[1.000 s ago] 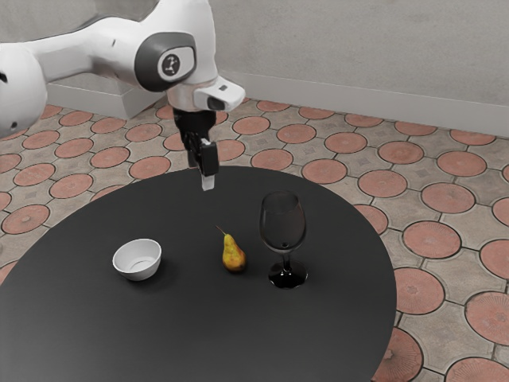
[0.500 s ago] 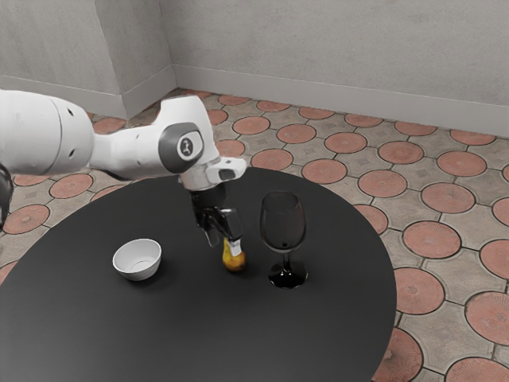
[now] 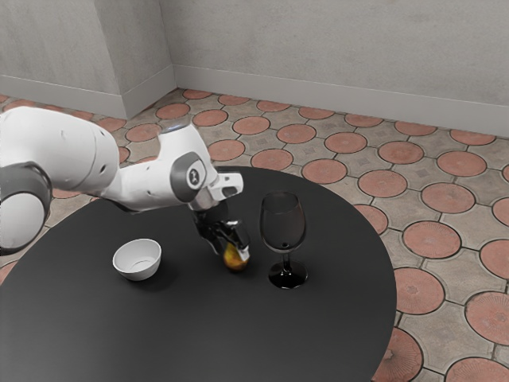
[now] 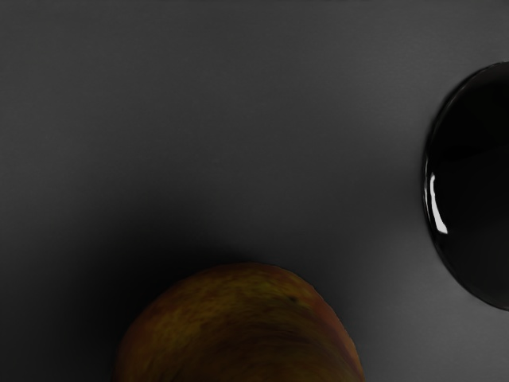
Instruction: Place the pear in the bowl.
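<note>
Position the tool [image 3: 231, 254] low over the pear [image 3: 235, 260]; its fingers stand apart on either side of the fruit, and no clamping is evident. The pear rests on the bench [image 3: 191, 328], outside the bowl. Expect a light-to-moderate load with firm flesh, a smooth and slightly slippery skin, and a surface that excess force may bruise. Take hold at the upper part of the full body, below the tapering neck, with the pads opposed across the girth; the taper could shed a higher grip. The broad end is down; the neck end is hidden by the tool. The long axis appears to run near upright, but the exact lean and stem direction cannot be read. Just beside the pear is the wine glass [image 3: 284, 222], upright on its round foot [image 4: 471, 191]; a sideways lift risks striking it. Farther off, the bowl [image 3: 137, 271] sits upright, ready to receive the pear.
</note>
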`<control>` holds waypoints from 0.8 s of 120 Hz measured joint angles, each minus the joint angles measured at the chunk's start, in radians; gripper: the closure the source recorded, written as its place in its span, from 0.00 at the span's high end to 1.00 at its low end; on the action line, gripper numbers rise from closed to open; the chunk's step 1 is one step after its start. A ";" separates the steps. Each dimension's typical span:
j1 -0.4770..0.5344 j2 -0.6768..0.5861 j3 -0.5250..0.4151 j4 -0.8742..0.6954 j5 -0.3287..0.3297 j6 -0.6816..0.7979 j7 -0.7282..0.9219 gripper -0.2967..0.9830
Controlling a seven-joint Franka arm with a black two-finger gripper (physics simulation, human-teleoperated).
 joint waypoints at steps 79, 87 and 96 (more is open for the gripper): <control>0.003 0.016 -0.004 -0.014 -0.037 0.050 -0.023 0.46; 0.004 -0.016 -0.002 -0.028 -0.033 0.048 -0.027 0.43; 0.009 -0.067 0.001 -0.054 -0.024 0.046 -0.032 0.40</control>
